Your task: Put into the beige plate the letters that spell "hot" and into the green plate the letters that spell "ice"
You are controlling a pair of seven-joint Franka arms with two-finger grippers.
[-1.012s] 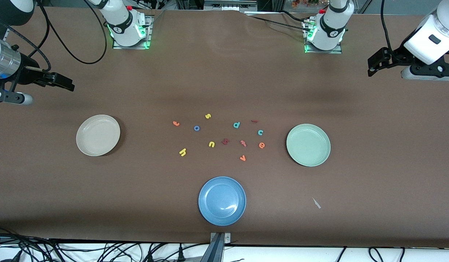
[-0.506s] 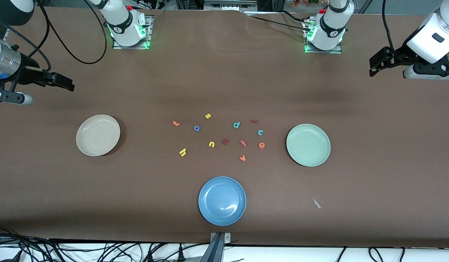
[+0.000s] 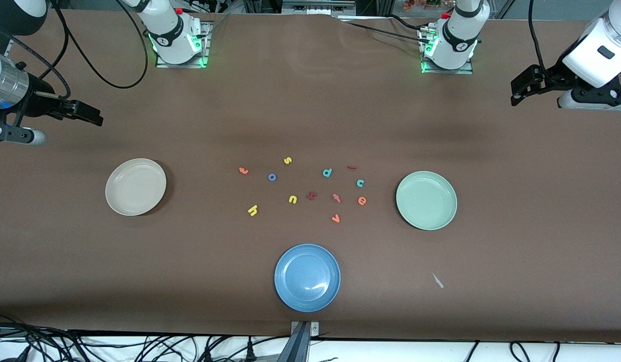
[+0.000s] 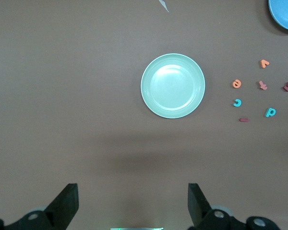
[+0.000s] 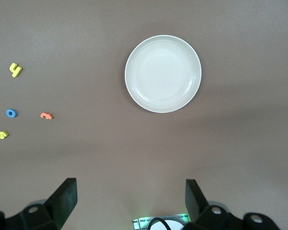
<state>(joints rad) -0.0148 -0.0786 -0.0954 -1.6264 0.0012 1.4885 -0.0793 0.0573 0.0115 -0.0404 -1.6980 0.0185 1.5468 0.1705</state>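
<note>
The beige plate (image 3: 135, 186) (image 5: 162, 73) lies empty toward the right arm's end, the green plate (image 3: 426, 200) (image 4: 173, 86) empty toward the left arm's end. Between them lie yellow h (image 3: 253, 210), blue o (image 3: 272, 177), orange t (image 3: 243, 171), dark red i (image 3: 352, 167), teal c (image 3: 360, 183) and orange e (image 3: 362, 201). My left gripper (image 3: 516, 93) (image 4: 132, 189) hangs open over bare table past the green plate. My right gripper (image 3: 93, 117) (image 5: 129, 184) hangs open over bare table past the beige plate. Neither holds anything.
A blue plate (image 3: 307, 277) lies nearest the front camera. Other letters sit among the task's: yellow s (image 3: 287, 161), yellow u (image 3: 292, 199), teal d (image 3: 327, 173), orange v (image 3: 335, 218), a red-orange t-like letter (image 3: 336, 198), a dark red one (image 3: 312, 195). A pale scrap (image 3: 437, 280) lies near the green plate.
The left arm's hand has barely moved. The right arm, the plates and the letters have not moved.
</note>
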